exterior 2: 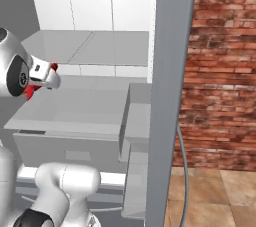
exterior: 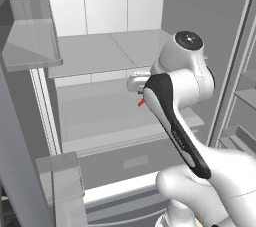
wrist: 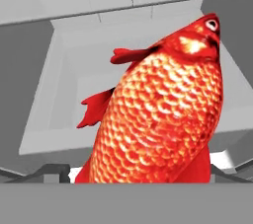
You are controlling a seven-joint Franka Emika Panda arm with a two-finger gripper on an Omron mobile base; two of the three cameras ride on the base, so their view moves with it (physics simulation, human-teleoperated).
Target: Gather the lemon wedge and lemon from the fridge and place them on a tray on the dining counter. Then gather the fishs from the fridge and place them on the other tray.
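A red-orange fish (wrist: 158,114) with a white eye fills the hand view, head toward the upper right, fins out to the left. It hangs inside the fridge (exterior: 100,51) over a pale grey shelf (exterior: 95,116). My gripper (wrist: 138,171) is closed on the fish and holds it up in the air, one fingertip (wrist: 55,169) on each flank, each against the scales. From the left base view just a red sliver of the fish (exterior: 141,102) peeks out under my hand. In the right base view the gripper (exterior 2: 44,80) shows red bits of fish (exterior 2: 31,91) beside it.
The open fridge door (exterior 2: 170,96) stands edge-on at the right with door bins (exterior 2: 137,121), and a brick wall (exterior 2: 225,71) lies beyond it. Another door with bins (exterior: 32,36) stands at the left. A drawer (exterior: 135,161) sits below the shelf.
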